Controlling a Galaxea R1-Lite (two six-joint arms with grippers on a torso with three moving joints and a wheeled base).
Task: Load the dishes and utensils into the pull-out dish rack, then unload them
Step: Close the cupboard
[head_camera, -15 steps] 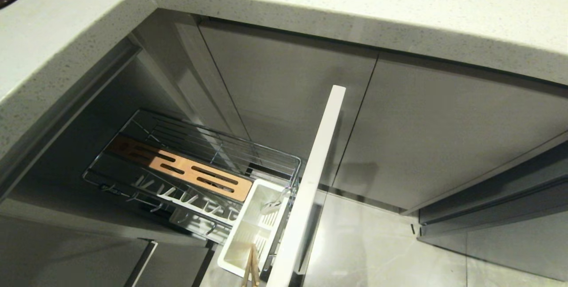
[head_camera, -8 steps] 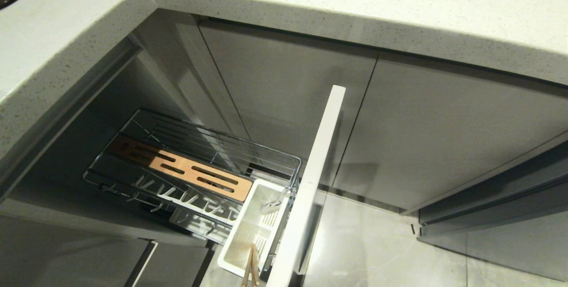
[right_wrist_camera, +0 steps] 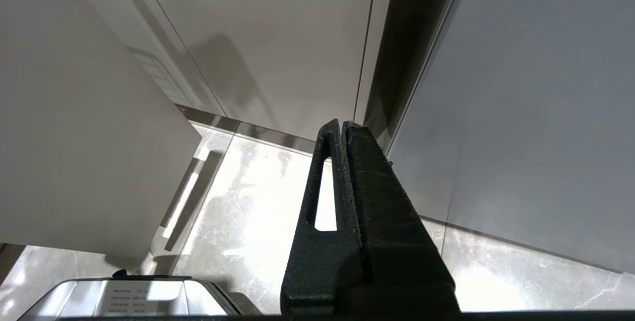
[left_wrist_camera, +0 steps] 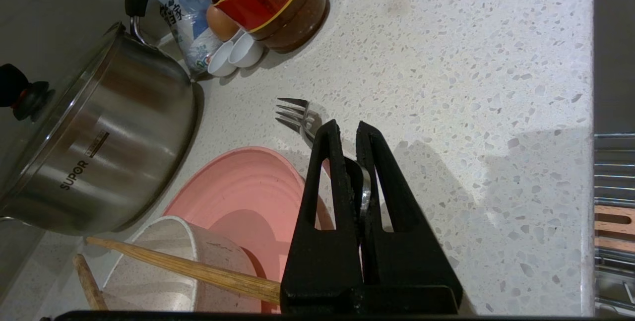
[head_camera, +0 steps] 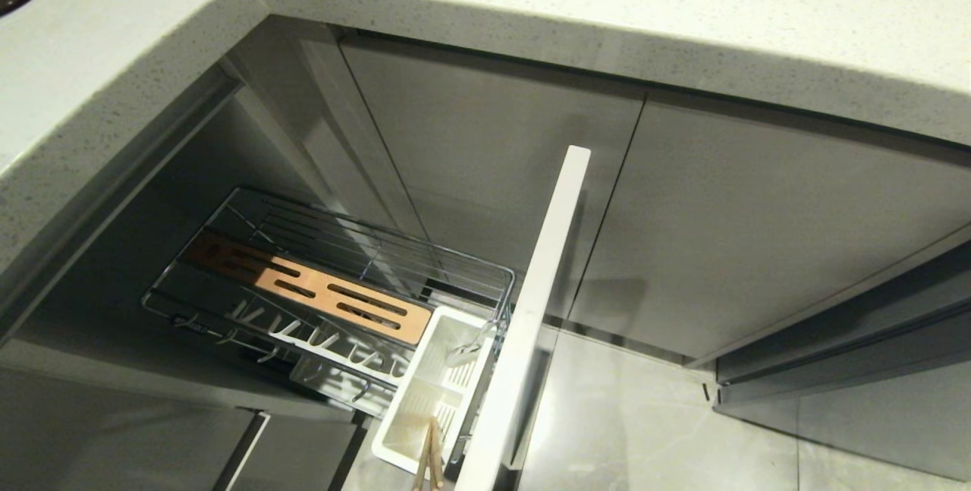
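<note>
The left gripper (left_wrist_camera: pixel 347 130) is clenched on the handle of the fork (left_wrist_camera: pixel 297 115), which passes between its two fingers; the tines project beyond the fingertips toward 11 o'clock in the left wrist view. Whether the fork rests on the countertop (left_wrist_camera: pixel 446 63) or is lifted just clear of it cannot be determined. A grip on the handle leaves one end of the fork free to enter a cell of the cutlery caddy (head_camera: pixel 428 392).

The pink plate (left_wrist_camera: pixel 238 192) lies flat at 8 o'clock from the fingertips. The off-white bowl (left_wrist_camera: pixel 168 261) sits at the plate's near edge, with one chopstick (left_wrist_camera: pixel 183 267) lying across its rim and a second wooden stick showing beside it. The steel pot (left_wrist_camera: pixel 99 147) and a group of jars and packets stand farther back and are not part of the load.

In the head view the pull-out dish rack (head_camera: pixel 334 278) is extended below the counter edge. Its wooden plate-holder strip (head_camera: pixel 303 290) carries no plate. The caddy stands at 5 o'clock from the strip, against the drawer front (head_camera: pixel 531 309); wooden sticks (head_camera: pixel 428 461) rise at its near edge.

The right gripper (right_wrist_camera: pixel 342 130) is closed on nothing and parked low, facing the cabinet doors (right_wrist_camera: pixel 273 38) and floor.

Judgement: the fork is the item in hand; plate and bowl stay on the counter.
</note>
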